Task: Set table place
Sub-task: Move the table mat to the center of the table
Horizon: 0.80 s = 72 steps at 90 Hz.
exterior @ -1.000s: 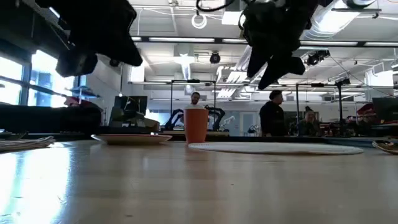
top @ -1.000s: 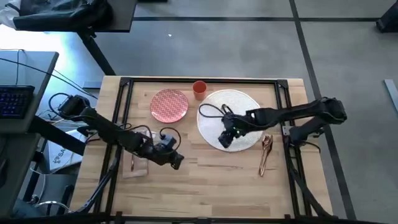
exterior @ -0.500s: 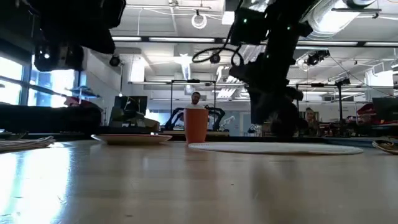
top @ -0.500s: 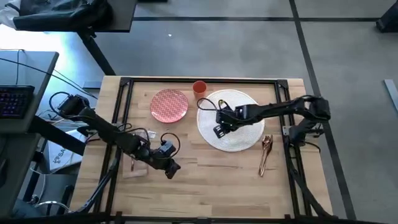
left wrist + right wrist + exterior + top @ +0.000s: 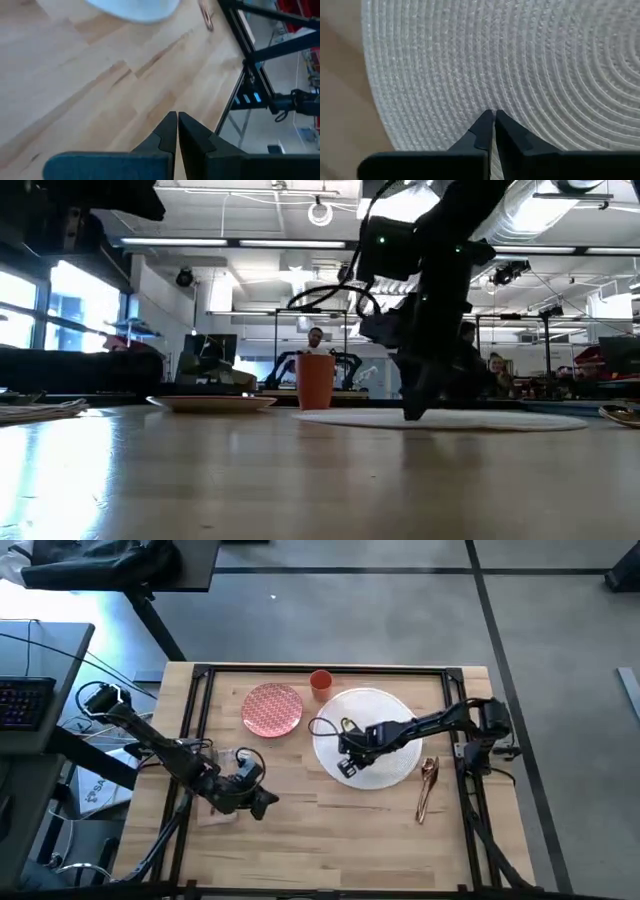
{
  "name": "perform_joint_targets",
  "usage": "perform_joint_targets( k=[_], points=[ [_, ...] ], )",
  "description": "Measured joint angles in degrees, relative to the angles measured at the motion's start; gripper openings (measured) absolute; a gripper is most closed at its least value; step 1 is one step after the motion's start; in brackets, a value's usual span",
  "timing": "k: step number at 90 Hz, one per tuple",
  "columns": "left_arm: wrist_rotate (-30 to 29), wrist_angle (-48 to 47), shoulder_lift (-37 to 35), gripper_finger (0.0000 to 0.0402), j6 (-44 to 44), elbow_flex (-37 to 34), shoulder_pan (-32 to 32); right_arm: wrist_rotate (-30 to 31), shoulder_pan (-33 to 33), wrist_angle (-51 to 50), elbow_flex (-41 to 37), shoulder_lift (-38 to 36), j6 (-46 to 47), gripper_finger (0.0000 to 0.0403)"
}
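On the table (image 5: 330, 840) a round white woven placemat (image 5: 380, 725) lies right of centre. My right gripper (image 5: 345, 766) is shut, its tips down on the mat's near-left part (image 5: 412, 416). The red-patterned plate (image 5: 272, 709) and the orange cup (image 5: 320, 681) stand at the far side, left of the mat. Copper cutlery (image 5: 428, 788) lies right of the mat. A beige napkin (image 5: 212, 816) lies under my left arm. My left gripper (image 5: 268, 802) is shut with nothing in it, above bare wood (image 5: 176, 116). My right gripper presses its shut fingertips (image 5: 493, 114) down on the placemat's woven top (image 5: 470, 95), a little inside its near-left rim. The fingers slant down from the table's right side. The mat lies flat on the table.
Bare wood lies in front of the mat and between the two grippers. A black frame (image 5: 190, 730) runs along the table's edges. A grey desk with a keyboard (image 5: 25, 700) stands to the left. People stand in the room beyond the far edge (image 5: 315, 340).
My right gripper has gone toward the table's left edge and down, from above the mat's near edge onto its near-left part. My left gripper has drawn back toward the table's left edge, still shut.
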Motion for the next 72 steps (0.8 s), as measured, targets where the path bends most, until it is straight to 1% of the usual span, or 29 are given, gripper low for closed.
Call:
perform_joint_targets(
  k=[19, 29, 37, 44, 51, 57, 64, 72],
  points=[
    [-2.59, -1.32, -0.95, 0.0000, 0.00, 0.00, 0.00, -0.18, 5.89, 5.47, -0.13, 0.32, 6.71, 0.0000],
    [-3.19, -1.32, -0.95, 0.0000, 0.01, 0.00, 0.06, 0.15, 9.47, 11.01, -0.17, 1.62, 10.49, 0.0000],
    [-3.83, -1.31, -0.95, 0.0000, 0.02, 0.00, 0.15, -1.01, 11.77, 17.50, -0.06, 3.71, 12.61, 0.0000],
    [-4.04, -1.18, -0.94, 0.0000, 0.02, 0.00, 0.22, -3.32, 12.68, 18.39, 2.17, 5.72, 11.83, 0.0000],
    [-4.08, -0.97, -0.93, 0.0000, 0.04, 0.00, 0.20, -5.92, 12.64, 17.36, 5.14, 6.85, 6.54, 0.0000],
    [-4.03, -1.00, -0.93, 0.0000, 0.03, 0.00, 0.20, -5.87, 12.42, 14.78, 8.41, 6.72, 0.47, 0.0000],
    [-4.01, -0.84, -0.93, 0.0000, 0.00, 0.00, 0.20, -2.74, 12.08, 7.30, 13.34, 5.49, -3.75, 0.0000],
    [-3.99, -0.67, -0.90, 0.0000, -0.49, 0.00, 0.20, 2.62, 11.81, -4.36, 18.49, 4.90, -4.51, 0.0000]
  ],
)
